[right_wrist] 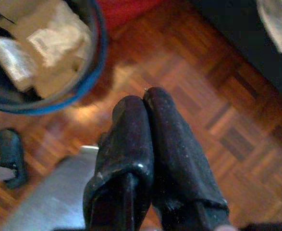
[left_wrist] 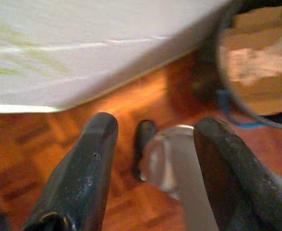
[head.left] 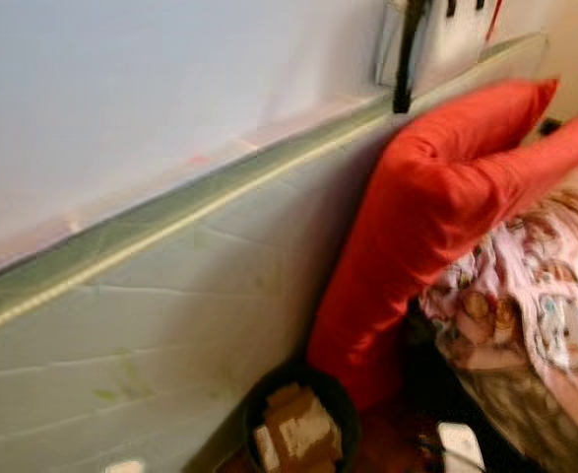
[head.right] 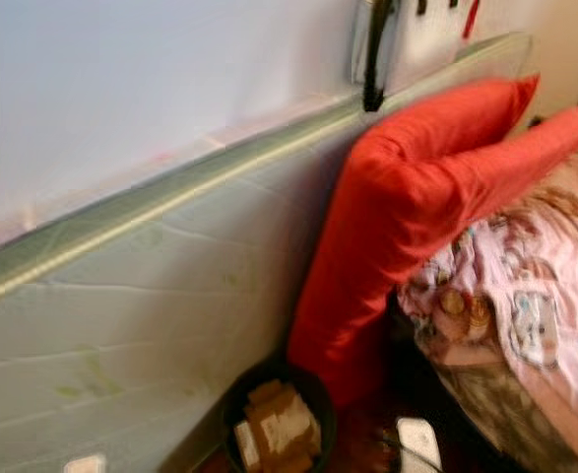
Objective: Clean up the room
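Approach to bin [head.left: 298,424] beside red pillow [head.left: 436,197]; nothing in hand.
Left gripper [left_wrist: 153,159] spread, right gripper [right_wrist: 148,120] pressed closed, empty; next: choosing litter.

A bedroom in a home: a bed [head.left: 549,296] with a pink patterned cover [head.left: 554,266] and a red pillow [head.left: 436,207] propped against a pale quilted wall panel [head.left: 170,296]; a full waste bin [head.left: 293,424] stands on parquet floor [right_wrist: 203,96].
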Controlling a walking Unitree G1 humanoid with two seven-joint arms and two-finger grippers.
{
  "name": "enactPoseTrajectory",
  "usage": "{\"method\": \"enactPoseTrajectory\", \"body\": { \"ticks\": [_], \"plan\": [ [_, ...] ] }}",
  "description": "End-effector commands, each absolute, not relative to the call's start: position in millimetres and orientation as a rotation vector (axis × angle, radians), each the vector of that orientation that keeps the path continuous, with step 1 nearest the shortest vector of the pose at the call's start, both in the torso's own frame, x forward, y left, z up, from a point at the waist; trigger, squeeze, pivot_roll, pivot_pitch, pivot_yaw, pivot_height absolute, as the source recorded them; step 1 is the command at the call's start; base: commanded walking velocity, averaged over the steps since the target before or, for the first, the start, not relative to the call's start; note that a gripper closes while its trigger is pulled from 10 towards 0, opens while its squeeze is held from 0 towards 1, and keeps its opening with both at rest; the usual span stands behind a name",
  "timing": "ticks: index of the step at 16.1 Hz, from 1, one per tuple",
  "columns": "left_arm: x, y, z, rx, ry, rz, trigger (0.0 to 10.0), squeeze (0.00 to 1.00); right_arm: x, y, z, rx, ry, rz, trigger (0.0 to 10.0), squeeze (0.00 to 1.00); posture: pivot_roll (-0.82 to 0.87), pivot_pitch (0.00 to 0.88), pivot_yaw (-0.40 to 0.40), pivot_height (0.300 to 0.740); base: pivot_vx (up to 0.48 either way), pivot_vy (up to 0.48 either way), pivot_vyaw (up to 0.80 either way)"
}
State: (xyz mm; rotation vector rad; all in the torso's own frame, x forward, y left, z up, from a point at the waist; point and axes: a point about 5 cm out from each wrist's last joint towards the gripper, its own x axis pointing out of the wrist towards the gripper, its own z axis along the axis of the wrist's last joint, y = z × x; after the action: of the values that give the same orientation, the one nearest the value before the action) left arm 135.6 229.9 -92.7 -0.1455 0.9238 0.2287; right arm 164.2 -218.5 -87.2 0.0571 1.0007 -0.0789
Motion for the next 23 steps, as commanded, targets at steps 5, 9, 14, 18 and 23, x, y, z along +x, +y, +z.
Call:
{"method": "enactPoseTrajectory", "body": {
  "ticks": [5,9,14,18,23],
  "plan": [
    [196.6,219.9,-67.5,0.020,0.779,0.135,10.0,0.00,160.6,-222.0,-85.8,0.274,0.887,-0.184,10.0,0.00,0.01,0.167,-0.025,0.740,0.000,-0.258,-0.11],
    [196.3,219.2,-67.8,0.017,0.779,0.133,10.0,0.00,166.8,-184.0,-89.7,0.280,0.889,-0.146,10.0,0.00,0.00,0.165,-0.027,0.740,0.000,-0.259,0.00],
    [196.2,216.4,-68.4,0.011,0.778,0.127,10.0,0.00,175.0,-169.1,-88.2,0.270,0.900,-0.122,10.0,0.00,0.00,0.162,-0.029,0.740,0.000,-0.257,0.00],
    [195.2,216.6,-69.0,0.010,0.783,0.122,10.0,0.00,178.9,-167.4,-86.9,0.254,0.902,-0.118,10.0,0.00,-0.01,0.156,-0.020,0.740,0.000,-0.257,-0.70],
    [197.6,215.4,-68.1,0.012,0.782,0.113,10.0,0.00,183.5,-164.3,-85.1,0.252,0.896,-0.118,10.0,0.00,-0.01,0.155,-0.015,0.740,0.000,-0.257,-0.75]
  ]
}}
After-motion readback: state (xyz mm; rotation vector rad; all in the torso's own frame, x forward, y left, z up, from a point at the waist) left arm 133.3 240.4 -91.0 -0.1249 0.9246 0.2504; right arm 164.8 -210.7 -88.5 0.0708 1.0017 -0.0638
